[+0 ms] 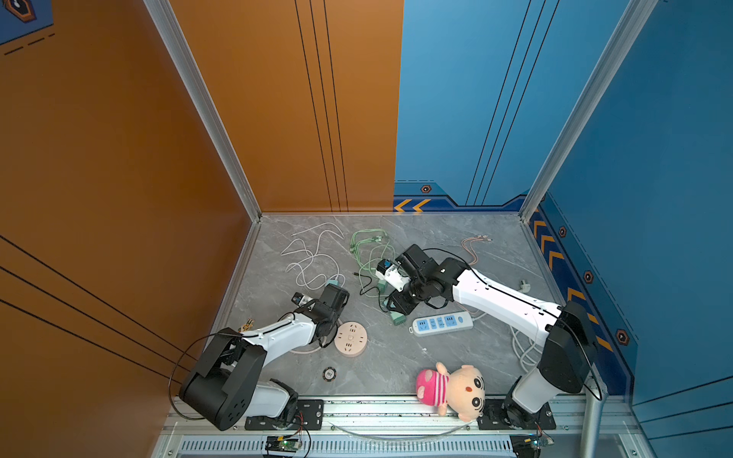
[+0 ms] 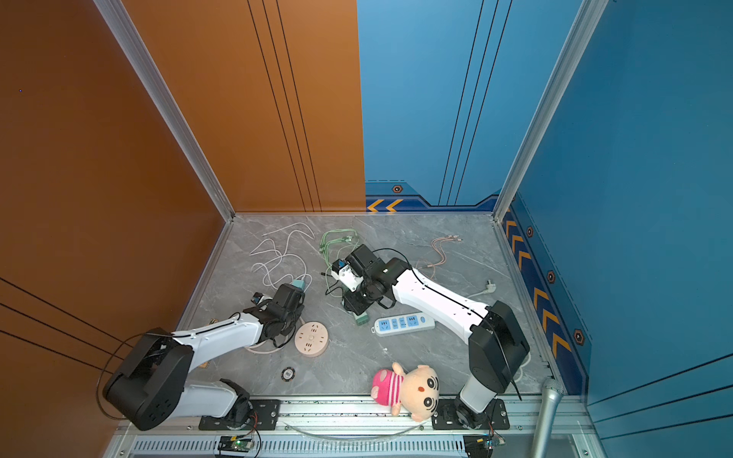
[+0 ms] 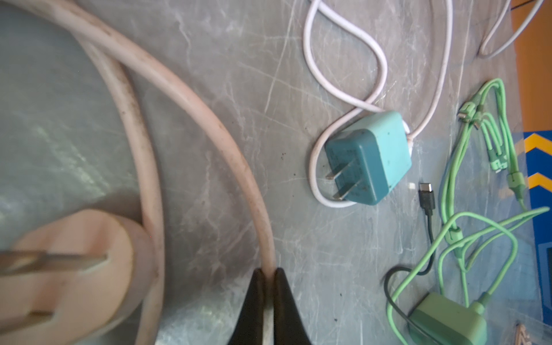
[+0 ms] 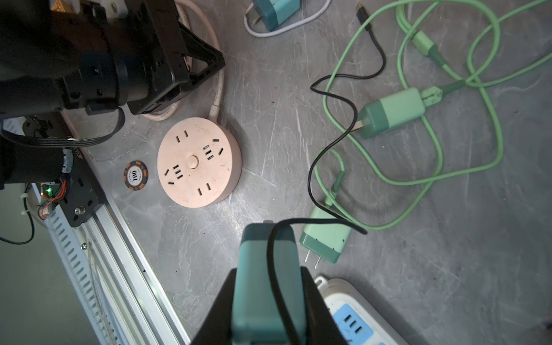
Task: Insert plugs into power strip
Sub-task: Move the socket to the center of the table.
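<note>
I see my right gripper (image 4: 268,270) clamped on a teal plug (image 4: 254,254), just beside the white power strip (image 4: 352,313). My left gripper (image 3: 269,273) pinches the thick beige cord (image 3: 191,98) near the round pink strip (image 4: 198,165). 1 mint plug (image 4: 325,239) lies beside the white strip's end; a farther mint plug (image 4: 391,112) and a loose teal plug (image 3: 369,158) lie well apart from it

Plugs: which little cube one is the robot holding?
The teal plug with the black cable, pinched in the right gripper. The other teal plug, on a white cable, and the two green plugs lie loose on the table.
</note>
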You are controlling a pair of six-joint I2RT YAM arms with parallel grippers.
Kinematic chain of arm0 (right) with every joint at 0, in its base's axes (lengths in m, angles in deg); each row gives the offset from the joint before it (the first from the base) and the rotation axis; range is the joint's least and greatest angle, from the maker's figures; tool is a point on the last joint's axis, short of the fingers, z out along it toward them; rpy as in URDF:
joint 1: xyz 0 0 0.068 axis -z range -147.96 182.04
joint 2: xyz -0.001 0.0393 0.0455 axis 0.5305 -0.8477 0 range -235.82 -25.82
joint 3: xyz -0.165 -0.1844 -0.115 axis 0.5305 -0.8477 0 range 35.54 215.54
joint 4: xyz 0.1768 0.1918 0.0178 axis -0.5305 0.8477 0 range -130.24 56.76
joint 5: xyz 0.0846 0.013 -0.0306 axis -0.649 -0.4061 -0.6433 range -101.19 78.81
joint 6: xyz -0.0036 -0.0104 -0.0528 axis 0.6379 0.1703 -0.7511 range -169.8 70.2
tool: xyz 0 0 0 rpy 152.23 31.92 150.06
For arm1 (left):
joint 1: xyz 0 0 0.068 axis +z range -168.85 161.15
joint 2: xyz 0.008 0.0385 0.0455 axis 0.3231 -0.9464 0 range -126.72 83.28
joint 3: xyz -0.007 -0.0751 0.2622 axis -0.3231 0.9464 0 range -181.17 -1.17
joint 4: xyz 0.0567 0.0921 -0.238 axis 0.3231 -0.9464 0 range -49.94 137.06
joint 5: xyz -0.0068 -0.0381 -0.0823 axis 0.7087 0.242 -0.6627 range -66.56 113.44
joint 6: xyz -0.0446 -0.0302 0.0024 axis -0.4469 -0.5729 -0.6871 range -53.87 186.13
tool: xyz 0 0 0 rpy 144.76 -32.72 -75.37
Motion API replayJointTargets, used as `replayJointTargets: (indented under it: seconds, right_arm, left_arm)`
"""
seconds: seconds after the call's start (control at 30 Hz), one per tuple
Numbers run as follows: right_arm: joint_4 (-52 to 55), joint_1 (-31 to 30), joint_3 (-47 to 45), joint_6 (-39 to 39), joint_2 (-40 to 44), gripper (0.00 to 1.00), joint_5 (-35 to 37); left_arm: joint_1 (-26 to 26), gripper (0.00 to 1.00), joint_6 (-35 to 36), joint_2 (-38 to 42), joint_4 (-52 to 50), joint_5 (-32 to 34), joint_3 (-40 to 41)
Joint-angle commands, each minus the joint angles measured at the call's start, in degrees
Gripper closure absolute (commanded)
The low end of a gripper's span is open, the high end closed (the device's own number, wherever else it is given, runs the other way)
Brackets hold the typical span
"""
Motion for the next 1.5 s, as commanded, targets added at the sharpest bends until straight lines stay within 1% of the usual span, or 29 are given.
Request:
replayJointTargets:
  seconds: [0.0,0.03,0.1,0.17,0.23,0.3,0.33,0.5,0.57,0.67,0.7,0.83,0.87,0.93,1.03,1.13,1.2,1.27,1.33,1.47]
  right_arm:
    - [-1.19,0.16,1.39,-2.32,-0.57,1.00,2.50]
    - [-1.36,0.19,1.51,-2.24,-0.78,1.00,2.03]
    - [-1.81,0.08,1.60,-2.05,-1.14,1.00,1.41]
    - [-2.24,0.02,1.62,-2.05,-1.24,1.00,1.27]
    - [-2.44,-0.02,1.70,-2.46,-1.24,1.00,1.29]
    - [-2.50,-0.02,2.05,-3.04,-1.25,1.00,1.58]
    - [-2.44,0.01,2.21,-3.21,-1.28,1.00,1.84]
    - [-2.43,0.04,3.06,-3.69,-1.33,1.00,1.69]
    - [-2.39,-0.03,3.28,-4.07,-1.46,1.00,1.27]
    - [-2.34,-0.22,3.63,-4.90,-1.65,1.00,1.52]
    - [-2.30,-0.20,3.81,-5.03,-1.69,1.00,1.89]
    - [-2.19,0.25,4.36,-5.05,-2.07,1.00,2.82]
    - [-2.12,0.45,4.48,-4.96,-2.19,1.00,2.87]
    - [-1.78,0.56,5.06,-4.82,-2.55,1.00,3.18]
    - [-1.04,0.51,5.94,-4.84,-3.36,1.00,2.88]
    - [-0.94,0.05,6.32,-5.20,-3.58,1.00,2.47]
    - [-0.94,-0.27,6.51,-5.72,-3.80,1.00,2.48]
    - [-0.85,-0.40,6.90,-5.83,-4.18,1.00,2.38]
    - [-0.36,-0.41,7.54,-6.01,-4.68,1.00,1.94]
    - [-0.05,-0.53,7.99,-6.41,-4.87,1.00,1.47]
  left_arm:
    - [-1.07,0.99,-5.38,-0.80,1.28,4.49,-0.58]
    - [-1.15,0.98,-5.30,-1.03,1.28,4.66,-1.17]
    - [-1.33,0.90,-3.44,-1.84,1.00,4.10,-2.99]
    - [-2.25,0.84,-2.39,-1.90,0.18,4.19,-4.06]
    - [-3.41,0.74,-1.31,-1.40,-1.51,4.58,-4.95]
    - [-4.09,0.62,1.41,-0.15,-4.21,4.64,-6.02]
    - [-4.47,0.61,2.95,0.72,-6.71,4.95,-6.62]
    - [-6.31,0.64,10.18,8.86,-18.37,8.27,-7.96]
    - [-6.31,0.66,12.95,11.91,-22.00,7.18,-7.66]
    - [-7.05,0.72,18.59,14.33,-26.32,3.23,-8.10]
    - [-7.96,0.74,19.57,14.38,-28.69,2.82,-8.82]
    - [-13.24,0.97,22.99,16.03,-35.53,1.60,-10.98]
    - [-14.11,1.00,23.65,16.45,-37.45,0.95,-11.56]
    - [-15.30,1.00,25.10,16.60,-41.20,-1.19,-12.82]
    - [-17.36,1.00,25.48,16.84,-46.04,-3.58,-13.26]
    - [-18.26,1.00,23.77,19.06,-46.56,-6.26,-9.24]
    - [-18.17,1.00,22.04,20.66,-46.40,-6.33,-6.11]
    - [-17.56,1.00,21.27,21.62,-45.77,-5.28,-4.10]
    - [-16.12,1.00,22.26,21.97,-43.71,-5.65,-2.83]
    - [-12.05,1.00,25.13,19.67,-36.75,-10.94,0.08]
